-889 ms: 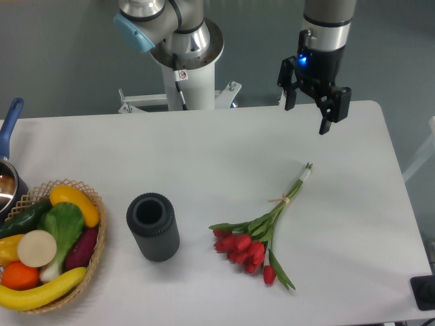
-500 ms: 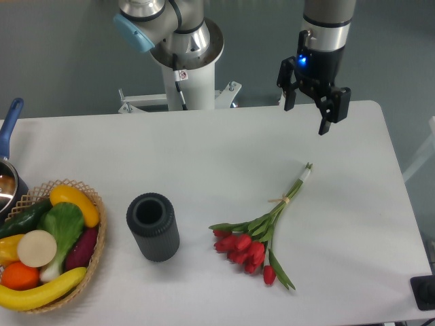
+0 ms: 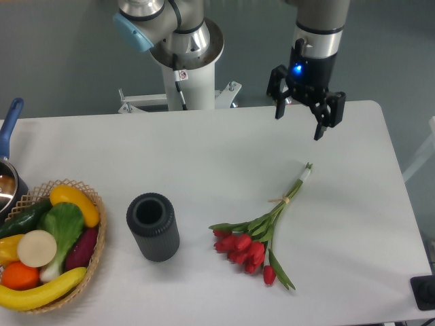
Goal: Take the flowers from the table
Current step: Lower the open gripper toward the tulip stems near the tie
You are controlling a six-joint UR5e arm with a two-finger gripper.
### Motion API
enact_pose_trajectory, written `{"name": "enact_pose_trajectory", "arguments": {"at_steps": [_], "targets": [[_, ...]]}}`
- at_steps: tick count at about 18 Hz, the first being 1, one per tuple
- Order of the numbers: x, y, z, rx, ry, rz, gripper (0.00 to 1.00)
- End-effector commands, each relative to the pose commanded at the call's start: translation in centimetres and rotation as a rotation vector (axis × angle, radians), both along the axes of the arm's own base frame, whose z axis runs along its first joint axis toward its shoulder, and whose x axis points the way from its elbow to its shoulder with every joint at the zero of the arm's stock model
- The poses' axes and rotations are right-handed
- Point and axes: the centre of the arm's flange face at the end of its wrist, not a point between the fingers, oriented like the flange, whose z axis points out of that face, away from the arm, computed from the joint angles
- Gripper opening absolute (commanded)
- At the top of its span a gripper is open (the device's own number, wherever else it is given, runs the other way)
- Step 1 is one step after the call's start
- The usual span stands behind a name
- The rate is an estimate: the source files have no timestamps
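The flowers [image 3: 262,231] are lying on the table [image 3: 204,149], right of centre, blooms pointing at the near edge. The gripper [image 3: 298,124] is hanging above the stem ends, jaws apart, gripping nothing. A cup [image 3: 153,227] is standing left.

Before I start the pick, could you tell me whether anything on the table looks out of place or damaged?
Nothing stands out: the tulips lie intact on the table, tied, and the open end effector hangs clear above them.
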Motion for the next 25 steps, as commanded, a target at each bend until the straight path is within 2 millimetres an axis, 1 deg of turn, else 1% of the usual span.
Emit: {"name": "enact_pose_trajectory", "arguments": {"at_steps": [2,3,5,7,9,11,14,16,18,22,25], "targets": [[-0.1,0.5,-1.3,0.002,-0.014,0.021,1.0],[0.1,1.1,-2.1,-0.001,-0.025,0.016,1.0],[0.7,2.4,-2.8,-0.005,-0.037,-0.011,1.0],[0.5,3.1,-3.8,-0.009,-0.065,0.013,1.0],[0.4,4.2,-4.5,-0.004,-0.073,0.029,1.0],[0.3,5.8,-6.1,0.003,-0.064,0.041,1.0],[-0.6,7.0,-8.5,-0.001,-0.091,0.071,1.0],[-1.1,7.4,-10.3,-0.015,-0.106,0.064,1.0],[-1.7,7.5,-11.1,-0.037,-0.103,0.069,1.0],[-2.9,7.7,-13.5,-0.1,-0.105,0.08,1.0],[-3.4,8.0,-14.6,-0.099,-0.101,0.076,1.0]]}}
